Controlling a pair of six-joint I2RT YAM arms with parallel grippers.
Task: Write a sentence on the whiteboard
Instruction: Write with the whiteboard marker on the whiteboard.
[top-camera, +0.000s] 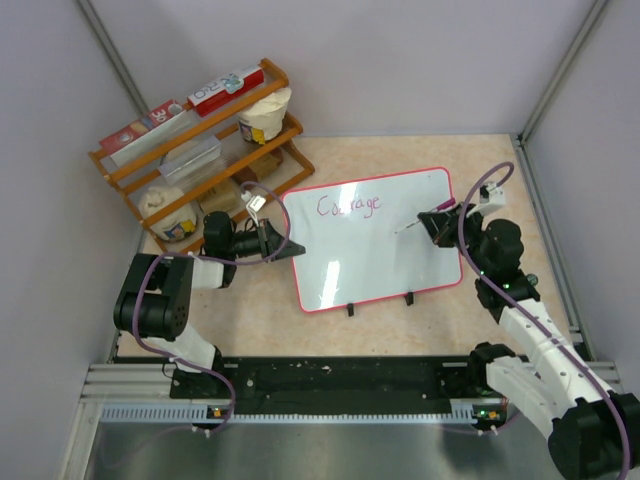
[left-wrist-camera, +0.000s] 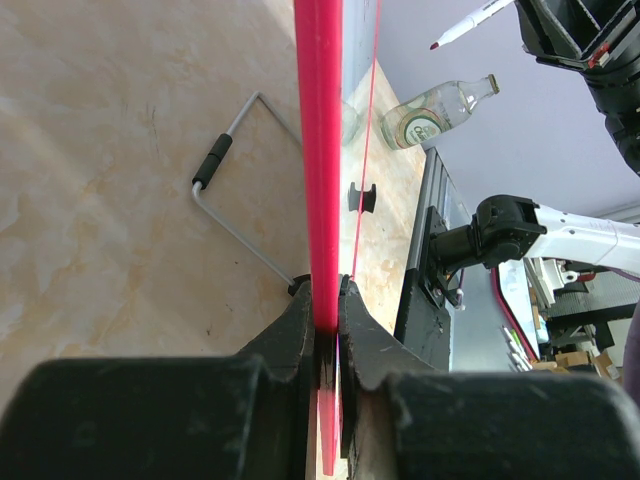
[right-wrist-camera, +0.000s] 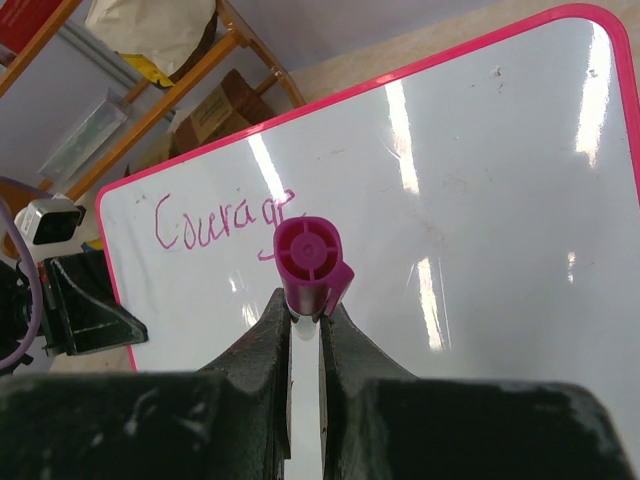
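The whiteboard (top-camera: 370, 262), white with a pink-red rim, stands tilted mid-table with two black clips (top-camera: 350, 309) on its near edge. The sentence (top-camera: 349, 206) reads only "Courage" in purplish-pink on the top line; it also shows in the right wrist view (right-wrist-camera: 222, 216). My left gripper (top-camera: 290, 246) is shut on the board's left rim (left-wrist-camera: 320, 150). My right gripper (top-camera: 434, 222) is shut on a marker (right-wrist-camera: 312, 262) with a magenta end. The marker (top-camera: 412, 224) points left over the board, right of the word. I cannot tell whether its tip touches.
A wooden rack (top-camera: 215, 165) with boxes, paper cups and bags stands at the back left, close behind my left arm. A bent metal wire with a black sleeve (left-wrist-camera: 235, 170) is behind the board. Grey walls close in the sides.
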